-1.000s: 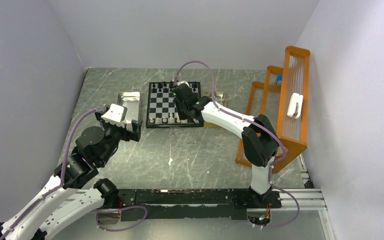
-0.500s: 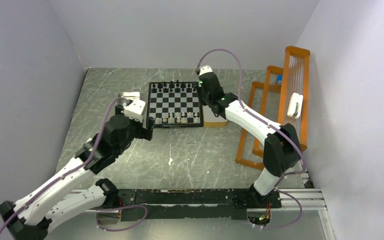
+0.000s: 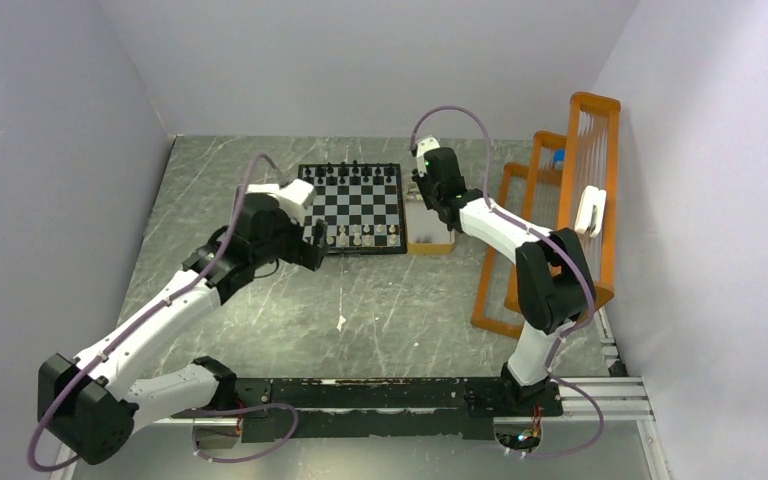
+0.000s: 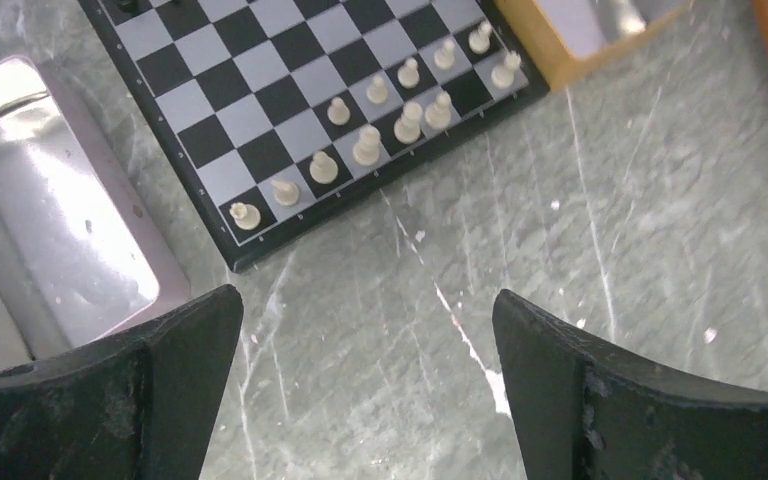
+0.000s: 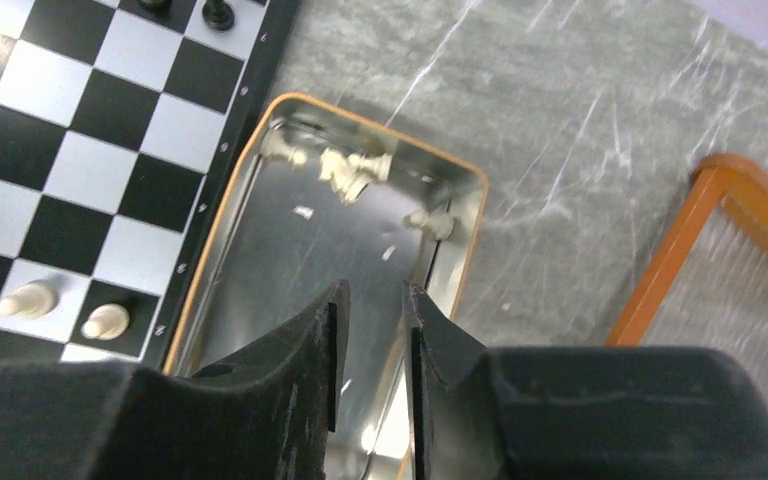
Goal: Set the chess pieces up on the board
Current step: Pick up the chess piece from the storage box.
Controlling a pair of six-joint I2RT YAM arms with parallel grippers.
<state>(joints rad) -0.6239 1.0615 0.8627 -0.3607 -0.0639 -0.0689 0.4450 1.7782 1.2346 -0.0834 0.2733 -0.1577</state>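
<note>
Chess pieces (image 5: pixel 350 170): tiny, likely light, rigid and easily tipped. Several cream ones lie loose at the far end of the tan tray (image 5: pixel 280 270), right of the board (image 5: pixel 60 150). Best pinched at mid-body. Right hand (image 5: pixel 370 290) narrowly parted, empty, above the tray; left hand (image 4: pixel 365 300) wide open, empty.

free: bare table (image 3: pixel 390 290) in front of board (image 3: pixel 355 200) | obstacles: metal tray (image 4: pixel 70 200) left, tan tray (image 5: pixel 290 260) right, orange rack (image 3: pixel 585 160) beyond
</note>
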